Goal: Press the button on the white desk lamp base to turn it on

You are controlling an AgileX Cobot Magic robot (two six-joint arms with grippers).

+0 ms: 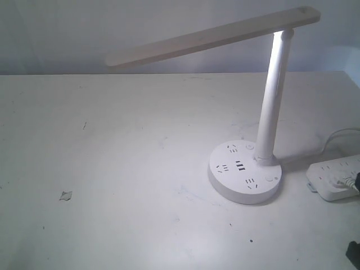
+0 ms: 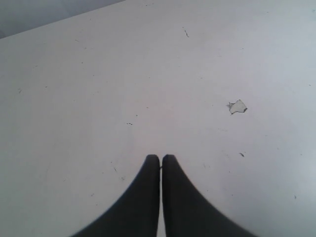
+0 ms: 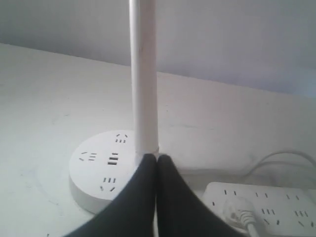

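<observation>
Standing toward the right of the white table [image 1: 112, 140], the white desk lamp [image 1: 274, 95] shows its round base [image 1: 244, 174] in plain view from above.
Both claws are pinched closed and hold nothing. The left gripper [image 2: 160, 160] hangs over bare tabletop near a small chip [image 2: 237, 106], well apart from the lamp. The right gripper [image 3: 156, 158] faces the foot of the pole. A white power strip [image 1: 336, 179] with a plug [image 3: 238, 213] in it lies just beside the base, on its right.
</observation>
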